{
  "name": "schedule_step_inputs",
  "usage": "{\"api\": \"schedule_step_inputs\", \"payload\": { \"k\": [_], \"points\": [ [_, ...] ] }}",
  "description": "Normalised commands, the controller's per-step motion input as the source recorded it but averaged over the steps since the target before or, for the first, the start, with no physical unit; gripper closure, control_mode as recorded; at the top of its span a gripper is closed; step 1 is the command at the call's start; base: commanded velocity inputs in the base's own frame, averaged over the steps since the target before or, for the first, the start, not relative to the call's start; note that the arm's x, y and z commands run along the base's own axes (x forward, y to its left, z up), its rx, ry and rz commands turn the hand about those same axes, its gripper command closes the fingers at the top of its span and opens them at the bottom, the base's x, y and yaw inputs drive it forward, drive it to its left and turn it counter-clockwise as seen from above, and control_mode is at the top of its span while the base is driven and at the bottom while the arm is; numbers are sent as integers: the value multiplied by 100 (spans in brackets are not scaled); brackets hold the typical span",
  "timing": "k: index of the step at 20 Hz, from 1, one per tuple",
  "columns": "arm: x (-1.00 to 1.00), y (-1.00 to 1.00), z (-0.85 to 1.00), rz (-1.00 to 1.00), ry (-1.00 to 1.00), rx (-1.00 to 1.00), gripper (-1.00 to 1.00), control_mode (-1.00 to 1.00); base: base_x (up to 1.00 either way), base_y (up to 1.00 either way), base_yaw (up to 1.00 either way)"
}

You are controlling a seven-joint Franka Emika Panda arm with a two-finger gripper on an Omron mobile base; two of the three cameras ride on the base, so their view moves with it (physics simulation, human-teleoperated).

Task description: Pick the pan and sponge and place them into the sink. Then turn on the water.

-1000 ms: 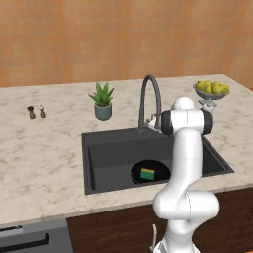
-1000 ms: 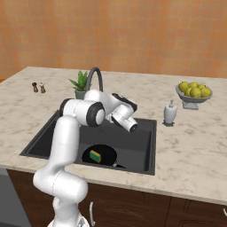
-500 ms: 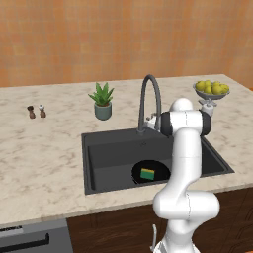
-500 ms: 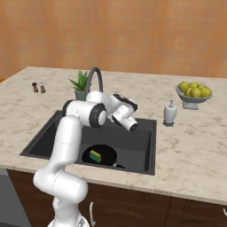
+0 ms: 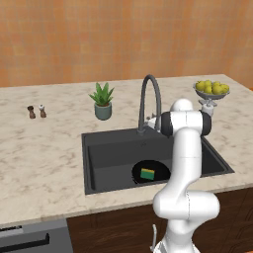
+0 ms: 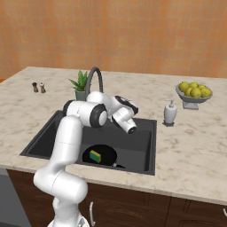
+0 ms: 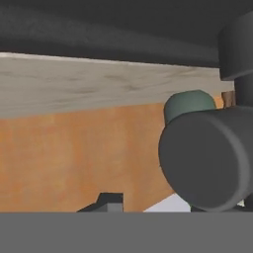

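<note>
With the pan (image 6: 100, 155) and sponge (image 6: 95, 156) already lying in the sink (image 5: 106, 158), my tool (image 6: 131, 129) sits right at the faucet handle (image 7: 205, 158), which lies sideways just to one side; whether it grips, I cannot tell

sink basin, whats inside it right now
The black pan lies on the floor of the sink, with the green sponge on top of it. The arm covers part of the basin; no water stream shows.
</note>
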Motion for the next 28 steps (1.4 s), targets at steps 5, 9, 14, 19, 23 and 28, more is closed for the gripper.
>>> {"api": "schedule_step_inputs", "payload": {
  "k": [5, 9, 14, 19, 23, 28],
  "points": [
    [20, -100, -3, -10, 7, 9, 100, -100, 0, 0, 0],
    [26, -100, -16, -18, 18, 0, 100, -100, 0, 0, 0],
    [21, -100, -18, -17, 20, 0, 100, -100, 0, 0, 0],
    [16, -100, -3, -12, 19, 2, 100, -100, 0, 0, 0],
    [2, -100, 86, -2, 2, 45, 100, -100, 0, 0, 0],
    [-1, -97, 100, 0, -4, 52, 100, -100, 0, 0, 0]
  ]
}}
